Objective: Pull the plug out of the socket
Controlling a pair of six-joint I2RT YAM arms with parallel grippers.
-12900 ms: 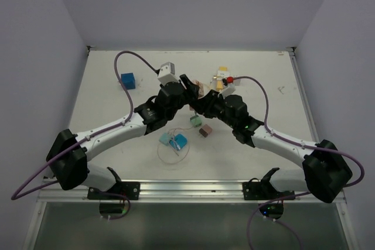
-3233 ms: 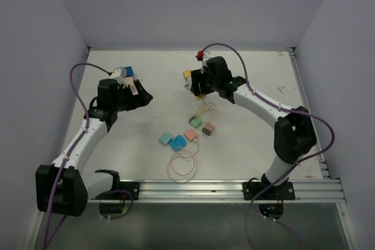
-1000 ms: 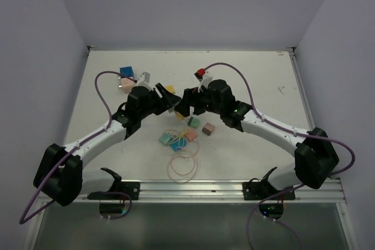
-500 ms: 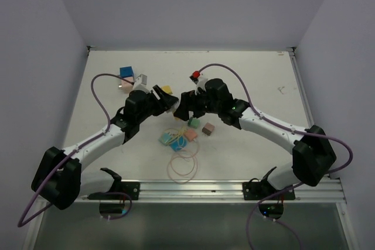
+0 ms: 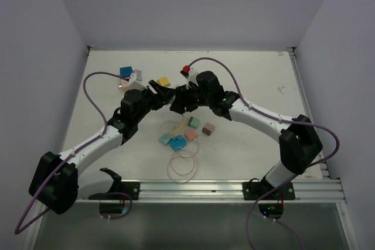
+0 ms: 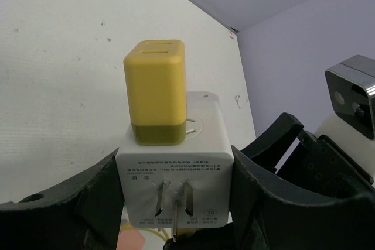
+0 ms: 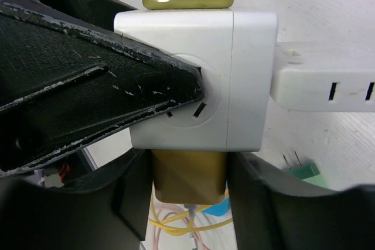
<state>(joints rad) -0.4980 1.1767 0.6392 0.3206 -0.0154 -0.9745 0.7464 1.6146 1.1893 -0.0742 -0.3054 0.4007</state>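
Observation:
The white cube socket [image 6: 173,180] is held off the table, with my left gripper [image 6: 173,203] shut on its two sides. Its metal prongs face the left wrist camera. One yellow plug [image 6: 155,92] sticks out of its upper face. A second yellow plug [image 7: 188,177], with a thin cable hanging from it, is seated in the socket's [image 7: 196,80] underside, and my right gripper [image 7: 188,182] is shut on that plug. In the top view the two grippers meet near the yellow plug [image 5: 163,81] at mid-table.
A green plug [image 5: 192,122], a brown plug [image 5: 208,127], a pink plug [image 5: 191,135] and blue plugs [image 5: 170,140] lie below the grippers with looped cables [image 5: 183,165]. A blue cube [image 5: 125,72] and another pink plug [image 5: 136,75] sit at the back left.
Both grippers, joined at the socket, have shifted a little toward the back of the table and to the left. The socket stays in the left gripper.

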